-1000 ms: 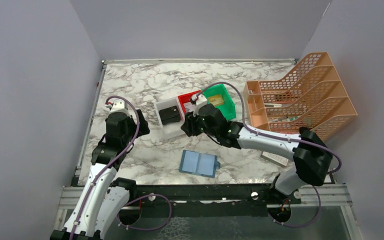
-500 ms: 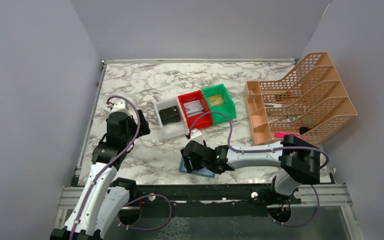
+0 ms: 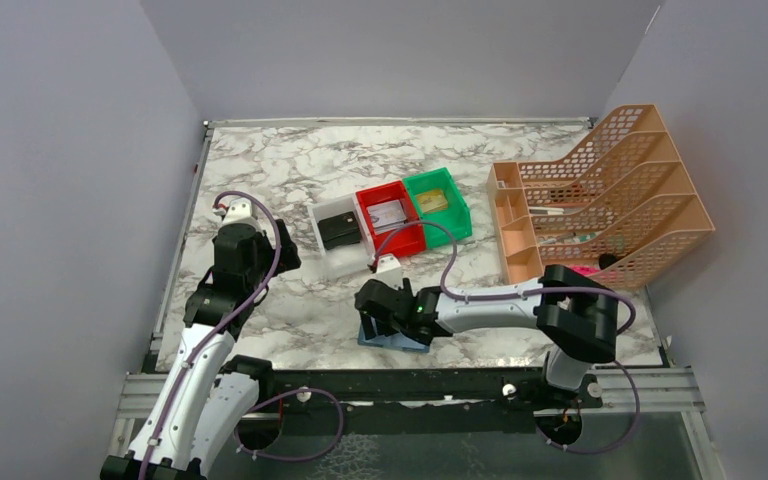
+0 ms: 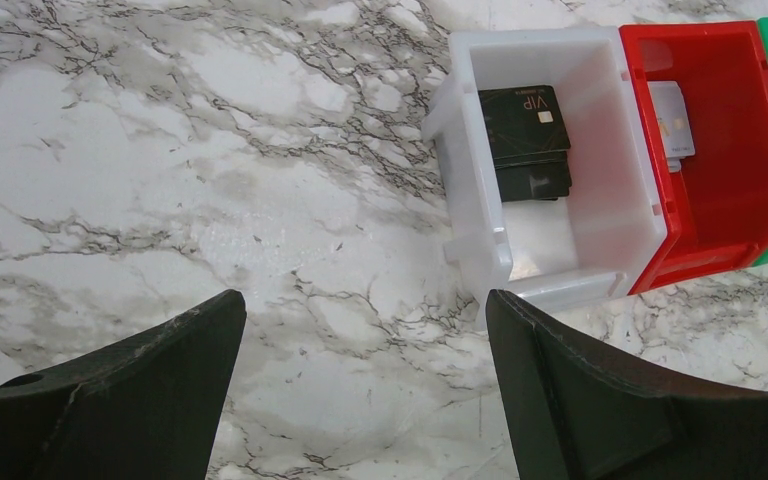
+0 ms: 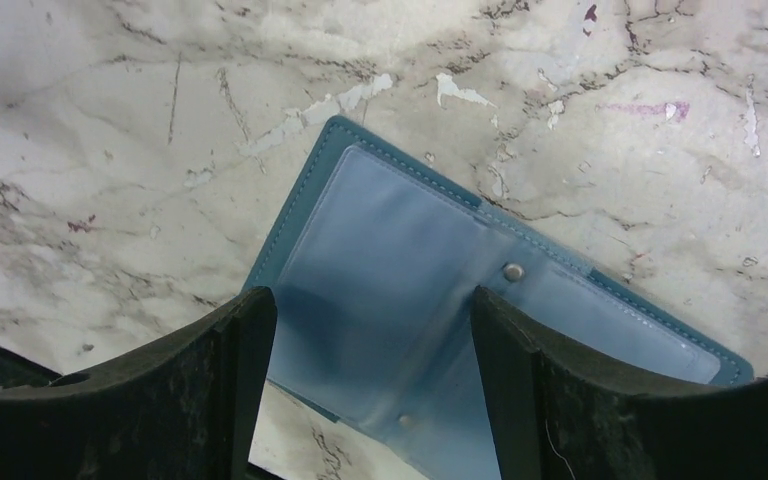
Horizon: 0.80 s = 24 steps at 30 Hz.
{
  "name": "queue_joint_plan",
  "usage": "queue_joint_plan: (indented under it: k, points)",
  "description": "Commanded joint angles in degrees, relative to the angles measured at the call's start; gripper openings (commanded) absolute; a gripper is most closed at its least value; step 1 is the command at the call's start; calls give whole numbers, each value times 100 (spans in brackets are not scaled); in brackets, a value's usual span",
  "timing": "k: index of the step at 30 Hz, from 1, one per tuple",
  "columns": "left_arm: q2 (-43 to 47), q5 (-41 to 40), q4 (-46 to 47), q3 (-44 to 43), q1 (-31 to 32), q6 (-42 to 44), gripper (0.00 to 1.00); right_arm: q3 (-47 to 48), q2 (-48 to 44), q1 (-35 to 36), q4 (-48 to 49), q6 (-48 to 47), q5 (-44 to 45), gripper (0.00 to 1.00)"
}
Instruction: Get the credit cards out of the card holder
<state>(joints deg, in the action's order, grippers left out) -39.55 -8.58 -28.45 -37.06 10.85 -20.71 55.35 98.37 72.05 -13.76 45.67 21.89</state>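
Note:
The teal-blue card holder (image 5: 410, 270) lies open and flat on the marble near the front edge, partly hidden under my right arm in the top view (image 3: 388, 341). Its clear pocket panels show only blue lining. My right gripper (image 5: 370, 300) hangs open just above it, fingers either side of the left panel, nothing between them. Black credit cards (image 4: 525, 125) lie in the white bin (image 4: 480, 250), a pale card (image 4: 672, 120) in the red bin (image 4: 730, 200), a gold card (image 3: 434, 201) in the green bin. My left gripper (image 4: 365, 300) stands open over bare marble left of the bins.
The three bins sit in a row mid-table, the white bin (image 3: 343, 262), the red bin (image 3: 401, 241) and the green bin (image 3: 457, 222). An orange mesh file rack (image 3: 600, 190) fills the right side, with a pink item (image 3: 585, 270) at its foot.
My right arm swung from the red and green bins down to the card holder at the front, and its jaws opened wider. The left arm stayed still.

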Motion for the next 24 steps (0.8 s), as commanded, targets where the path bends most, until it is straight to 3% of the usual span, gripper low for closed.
queue_joint_plan:
  k: [1,10,18,24]
  points:
    - [-6,57,127,52,-29,49,93,372,529,46,-623,497,282,76]
    - [10,79,130,58,-31,54,93,720,1169,372,-1777,1438,1281,75]
    - [0,145,149,67,-31,58,93,549,1272,407,-1715,1509,1301,53]
    - [14,168,164,76,-33,58,93,276,1027,409,-1321,1382,1205,47]
